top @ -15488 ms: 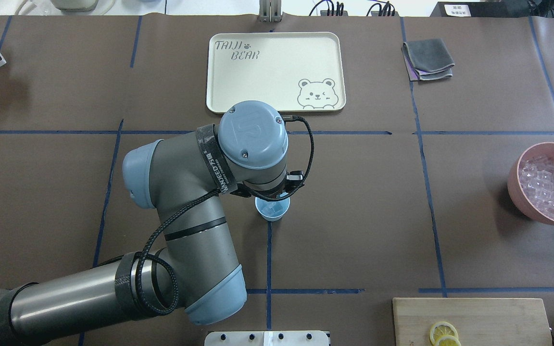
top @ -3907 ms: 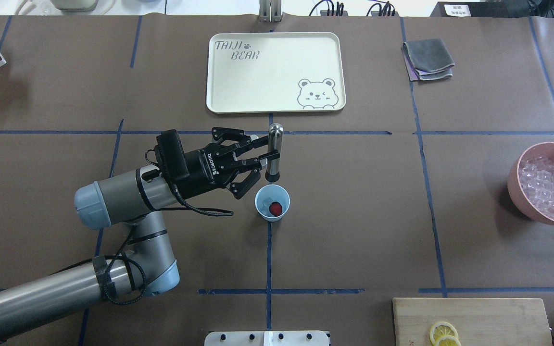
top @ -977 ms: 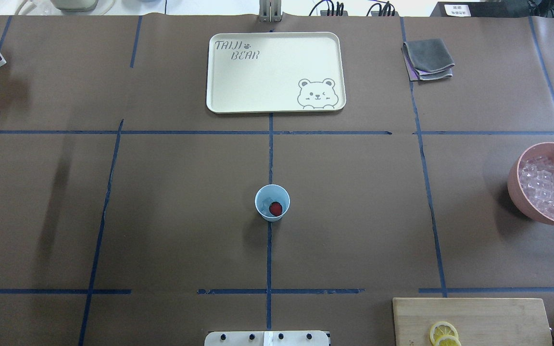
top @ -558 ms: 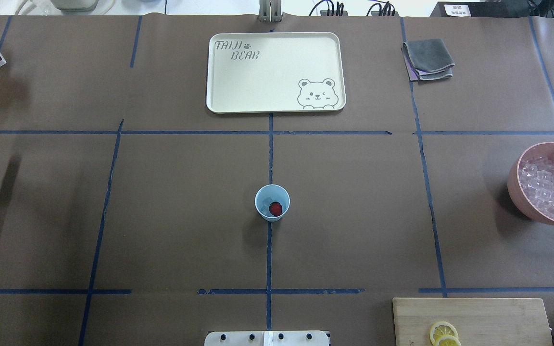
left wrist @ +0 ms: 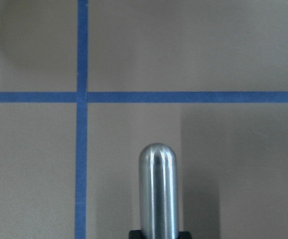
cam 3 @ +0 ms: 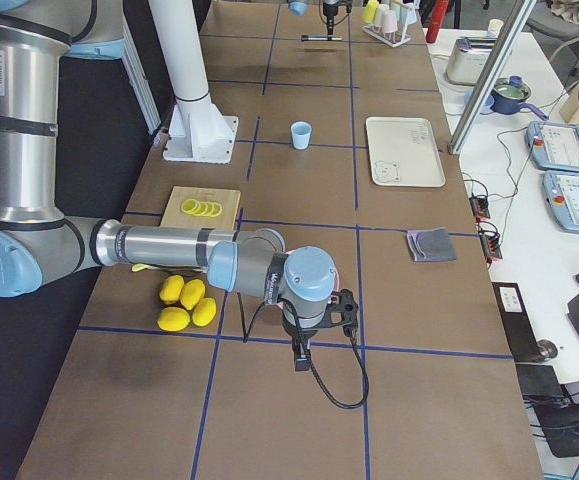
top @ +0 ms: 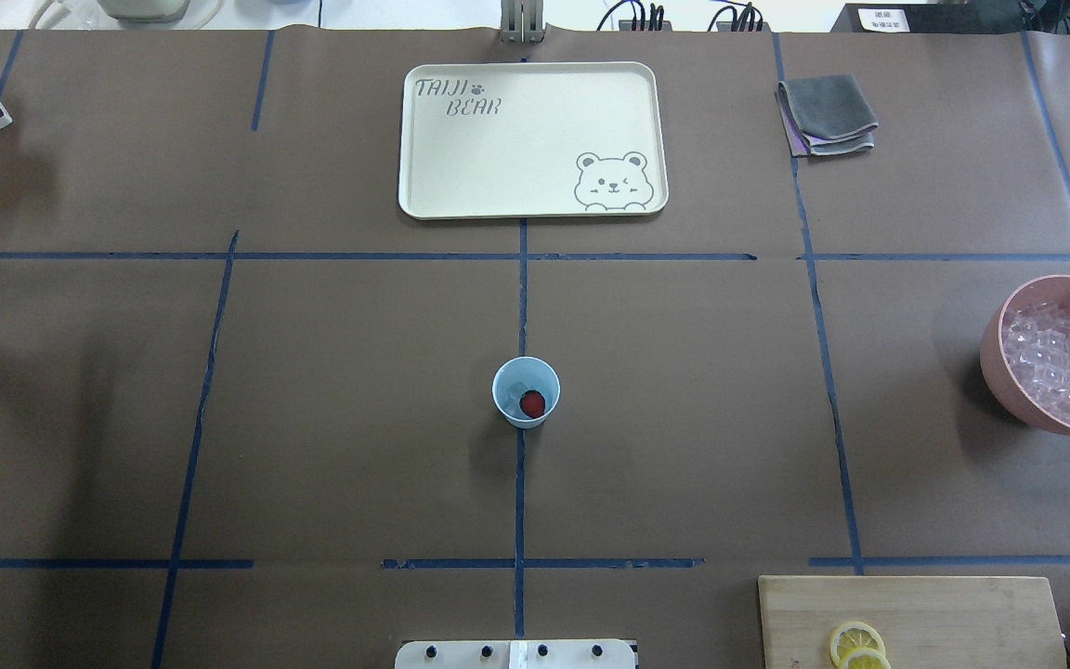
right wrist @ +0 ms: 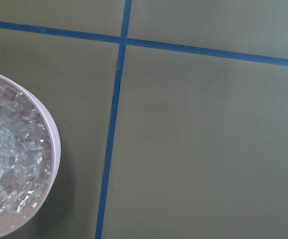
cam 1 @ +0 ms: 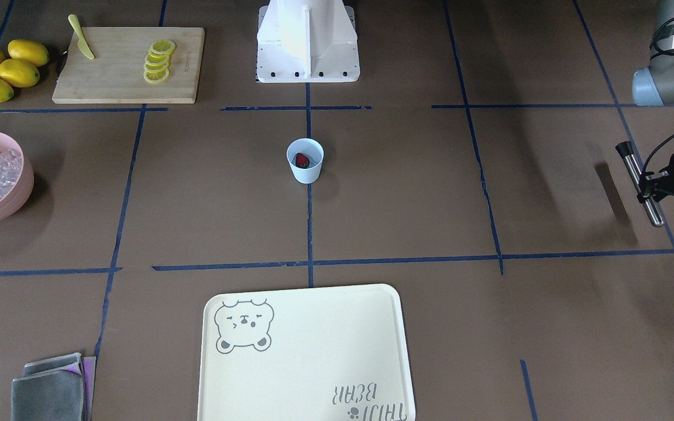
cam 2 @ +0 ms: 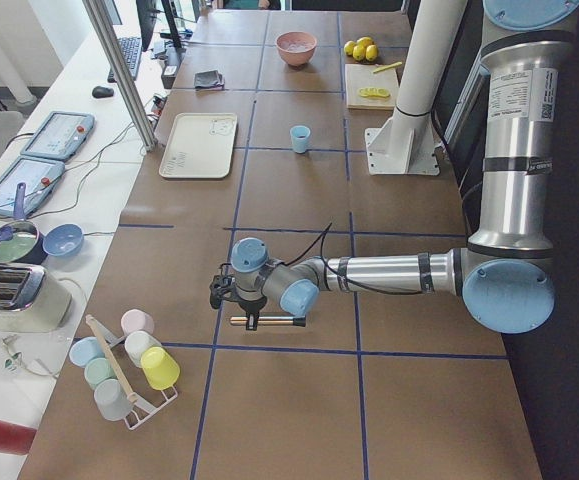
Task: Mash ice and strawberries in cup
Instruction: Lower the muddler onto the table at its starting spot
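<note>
Upright on the desk (top: 684,437), at the centre of the overhead frame: the cup (top: 526,392), with the strawberry (top: 532,402) and a little ice (top: 515,386) inside, the fruit seemingly whole. No longer beside it: the left gripper (cam 1: 648,188), carried off to the right edge of the front frame, clamped on a metal rod (cam 1: 630,166). Probably mashing ended, with the tool going back. Right gripper (cam 3: 302,352), low in the side frame: open.

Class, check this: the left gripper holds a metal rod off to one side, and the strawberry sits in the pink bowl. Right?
No: the strawberry sits in the blue cup, as the overhead view shows. The left gripper does hold the metal rod.
</note>
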### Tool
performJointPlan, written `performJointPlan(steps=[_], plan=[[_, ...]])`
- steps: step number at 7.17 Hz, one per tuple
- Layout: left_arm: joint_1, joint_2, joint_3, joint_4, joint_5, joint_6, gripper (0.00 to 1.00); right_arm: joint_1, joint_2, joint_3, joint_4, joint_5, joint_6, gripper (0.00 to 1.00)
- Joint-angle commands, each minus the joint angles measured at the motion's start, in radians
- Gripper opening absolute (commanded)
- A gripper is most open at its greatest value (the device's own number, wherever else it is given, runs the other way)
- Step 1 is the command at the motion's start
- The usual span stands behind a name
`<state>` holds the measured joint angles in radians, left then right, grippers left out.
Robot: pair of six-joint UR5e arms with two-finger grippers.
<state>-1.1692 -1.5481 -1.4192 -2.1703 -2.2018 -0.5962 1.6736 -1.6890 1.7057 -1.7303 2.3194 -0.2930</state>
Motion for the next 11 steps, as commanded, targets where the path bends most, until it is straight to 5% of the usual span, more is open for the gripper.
performJointPlan(steps=[1, 4, 5, 6, 7, 11], plan=[[0.005, 0.0, 0.042, -0.058, 0.001, -0.005, 0.09, 0.0, -0.001, 0.0, 0.0, 0.0, 0.0, 1.0], [0.032, -0.009, 0.039, -0.083, -0.004, -0.005, 0.17, 0.0, -0.001, -0.001, 0.0, 0.0, 0.0, 1.0], [0.043, -0.009, 0.036, -0.083, -0.006, -0.001, 0.35, 0.0, -0.001, -0.001, 0.0, 0.0, 0.0, 1.0], [0.043, -0.01, 0.034, -0.083, -0.006, 0.006, 0.84, 0.0, -0.001, -0.001, 0.0, 0.0, 0.0, 1.0], [0.043, -0.01, 0.029, -0.092, -0.006, 0.007, 1.0, 0.0, -0.001, -0.001, 0.0, 0.0, 0.0, 1.0], [-0.067, -0.012, -0.024, 0.019, -0.173, 0.253, 1.0, 0.0, -0.001, 0.0, 0.0, 0.0, 0.0, 1.0]])
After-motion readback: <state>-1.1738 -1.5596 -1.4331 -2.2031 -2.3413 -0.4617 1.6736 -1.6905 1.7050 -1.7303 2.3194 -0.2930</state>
